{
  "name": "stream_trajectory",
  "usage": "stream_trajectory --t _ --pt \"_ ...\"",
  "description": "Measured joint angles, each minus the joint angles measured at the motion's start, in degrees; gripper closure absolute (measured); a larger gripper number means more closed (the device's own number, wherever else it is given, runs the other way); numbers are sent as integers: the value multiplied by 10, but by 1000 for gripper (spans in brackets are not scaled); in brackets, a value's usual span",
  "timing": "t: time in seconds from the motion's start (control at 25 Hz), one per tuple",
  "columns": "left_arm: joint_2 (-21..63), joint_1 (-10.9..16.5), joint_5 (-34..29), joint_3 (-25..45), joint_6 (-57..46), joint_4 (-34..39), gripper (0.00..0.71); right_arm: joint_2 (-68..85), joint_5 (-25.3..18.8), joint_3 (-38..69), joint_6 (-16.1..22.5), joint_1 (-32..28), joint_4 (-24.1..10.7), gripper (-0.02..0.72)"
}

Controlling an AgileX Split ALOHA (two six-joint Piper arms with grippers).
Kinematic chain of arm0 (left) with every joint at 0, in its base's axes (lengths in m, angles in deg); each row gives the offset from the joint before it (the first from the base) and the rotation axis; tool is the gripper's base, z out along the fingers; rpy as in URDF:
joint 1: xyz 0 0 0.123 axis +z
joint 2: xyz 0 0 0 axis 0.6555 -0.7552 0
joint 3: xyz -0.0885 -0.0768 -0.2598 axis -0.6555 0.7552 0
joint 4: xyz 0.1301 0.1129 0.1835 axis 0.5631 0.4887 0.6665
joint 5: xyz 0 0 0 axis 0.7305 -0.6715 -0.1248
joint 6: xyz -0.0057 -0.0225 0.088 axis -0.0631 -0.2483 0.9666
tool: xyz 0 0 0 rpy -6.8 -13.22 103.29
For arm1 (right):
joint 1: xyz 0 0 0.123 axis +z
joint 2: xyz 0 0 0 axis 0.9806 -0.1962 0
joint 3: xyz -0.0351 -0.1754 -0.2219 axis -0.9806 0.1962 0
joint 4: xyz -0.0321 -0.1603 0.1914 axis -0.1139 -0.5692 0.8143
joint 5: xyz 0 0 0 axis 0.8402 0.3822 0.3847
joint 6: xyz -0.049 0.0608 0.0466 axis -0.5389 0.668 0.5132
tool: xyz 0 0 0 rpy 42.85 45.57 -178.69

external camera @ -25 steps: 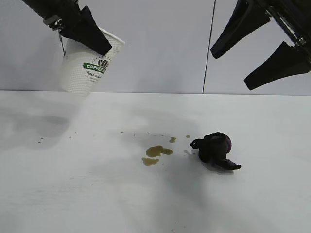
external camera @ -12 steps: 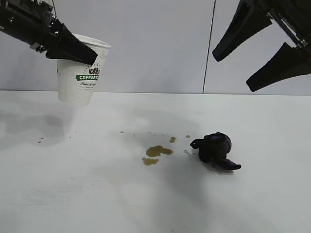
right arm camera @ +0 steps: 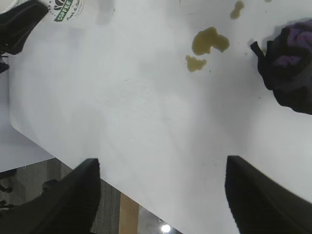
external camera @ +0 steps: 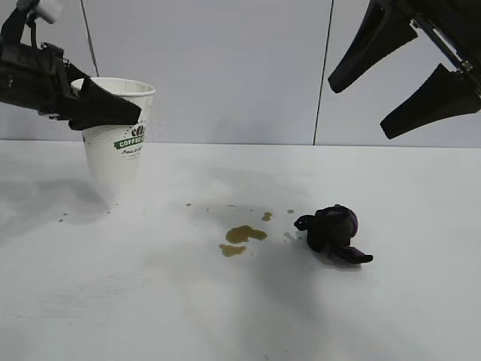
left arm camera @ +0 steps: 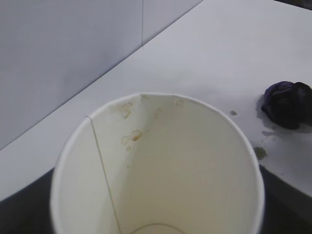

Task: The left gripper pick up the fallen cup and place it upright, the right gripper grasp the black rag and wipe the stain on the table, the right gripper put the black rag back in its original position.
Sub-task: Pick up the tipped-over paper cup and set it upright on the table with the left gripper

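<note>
While our left gripper [external camera: 113, 113] pinches the light, crushable cup [external camera: 114, 147] at its rim near the table's [external camera: 150, 301] far left edge, our right gripper [external camera: 402, 79] hangs spread.

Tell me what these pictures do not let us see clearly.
- Cup base: in the exterior view, whether it touches the table is unclear.
- Left end effector: the cup hides its far finger.
- Rag: cut by the right wrist view's edge.
- Stain droplets: too small to count.
</note>
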Motion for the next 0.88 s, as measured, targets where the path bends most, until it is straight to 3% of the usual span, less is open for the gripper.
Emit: stream_trajectory --t 0.2,0.48,0.88 --pt "-4 0 16 36 56 -10 151 0 0 0 0 0 0 209" --pt "-52 0 15 40 61 -16 151 0 1 0 0 0 0 209" --pt "-54 0 10 40 67 -20 151 0 11 0 0 0 -5 209"
